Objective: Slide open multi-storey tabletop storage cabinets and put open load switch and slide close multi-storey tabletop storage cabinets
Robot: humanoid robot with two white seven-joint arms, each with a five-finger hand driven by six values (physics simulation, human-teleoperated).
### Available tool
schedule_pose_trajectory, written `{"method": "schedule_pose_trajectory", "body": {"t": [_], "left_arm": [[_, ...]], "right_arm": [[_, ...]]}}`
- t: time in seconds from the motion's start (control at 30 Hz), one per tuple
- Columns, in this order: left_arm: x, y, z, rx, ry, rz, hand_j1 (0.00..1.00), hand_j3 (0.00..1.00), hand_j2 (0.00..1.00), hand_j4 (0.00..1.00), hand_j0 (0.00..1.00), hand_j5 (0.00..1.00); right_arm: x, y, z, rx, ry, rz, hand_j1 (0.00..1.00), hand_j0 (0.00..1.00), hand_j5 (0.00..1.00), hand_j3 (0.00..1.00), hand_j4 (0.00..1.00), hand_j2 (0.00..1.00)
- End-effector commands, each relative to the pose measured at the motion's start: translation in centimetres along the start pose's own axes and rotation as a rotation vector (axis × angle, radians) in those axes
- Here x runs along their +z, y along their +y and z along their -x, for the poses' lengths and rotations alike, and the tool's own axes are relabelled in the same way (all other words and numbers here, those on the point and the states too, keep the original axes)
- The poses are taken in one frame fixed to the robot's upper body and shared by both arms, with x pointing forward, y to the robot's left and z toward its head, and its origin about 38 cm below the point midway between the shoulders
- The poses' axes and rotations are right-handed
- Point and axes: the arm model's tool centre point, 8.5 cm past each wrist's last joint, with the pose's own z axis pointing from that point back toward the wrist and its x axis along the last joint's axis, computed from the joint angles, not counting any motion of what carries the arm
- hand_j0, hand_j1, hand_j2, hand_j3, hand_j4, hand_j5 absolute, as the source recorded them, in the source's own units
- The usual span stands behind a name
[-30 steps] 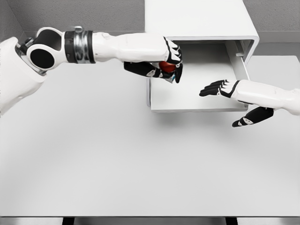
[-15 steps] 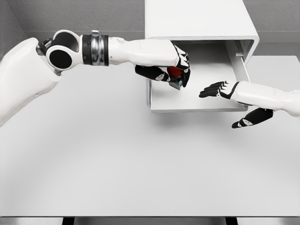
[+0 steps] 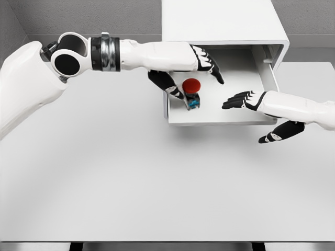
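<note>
My left hand (image 3: pixel 191 70), fingers spread, hovers over the red-capped switch (image 3: pixel 191 91) inside the white pulled-out drawer (image 3: pixel 220 112); withdrawing carelessly, I could topple it.

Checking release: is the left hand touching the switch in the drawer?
Cannot tell. In the head view the left hand's fingers are spread, but its thumb overlaps the switch's left edge.

Your cabinet (image 3: pixel 220 23) stands at the table's (image 3: pixel 157 183) far edge, right of centre, its drawer (image 3: pixel 220 112) pulled out toward you. The switch (image 3: pixel 191 92) sits in the drawer's left part. Your left hand (image 3: pixel 193 68) hangs over it; your right hand (image 3: pixel 251 112) lies at the drawer's right.
</note>
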Motion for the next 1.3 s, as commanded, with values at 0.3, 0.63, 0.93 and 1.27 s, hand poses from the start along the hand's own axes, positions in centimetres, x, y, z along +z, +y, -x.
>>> {"method": "schedule_pose_trajectory", "body": {"t": [0.3, 0.63, 0.93, 1.27], "left_arm": [[-0.6, 1.6, -3.1, 0.002, -0.109, -0.056, 1.00, 1.00, 1.00, 1.00, 1.00, 1.00], [5.2, 2.4, -6.9, 0.029, -0.173, -0.080, 1.00, 1.00, 1.00, 1.00, 1.00, 1.00], [16.1, -2.3, -5.6, 0.227, 0.010, -0.245, 1.00, 1.00, 1.00, 1.00, 1.00, 1.00], [19.2, -10.1, -4.5, 0.455, 0.112, -0.269, 1.00, 1.00, 1.00, 1.00, 1.00, 1.00]], "right_arm": [[-0.1, 0.0, 0.0, -0.007, -0.002, 0.005, 1.00, 1.00, 1.00, 1.00, 1.00, 1.00], [-0.1, -0.3, 0.0, -0.007, -0.003, 0.032, 1.00, 1.00, 1.00, 1.00, 1.00, 1.00], [-0.7, -0.2, -0.2, -0.010, -0.020, 0.033, 1.00, 1.00, 1.00, 1.00, 1.00, 1.00], [-1.7, -0.1, -0.2, -0.011, -0.041, 0.037, 1.00, 1.00, 1.00, 1.00, 1.00, 1.00]]}}
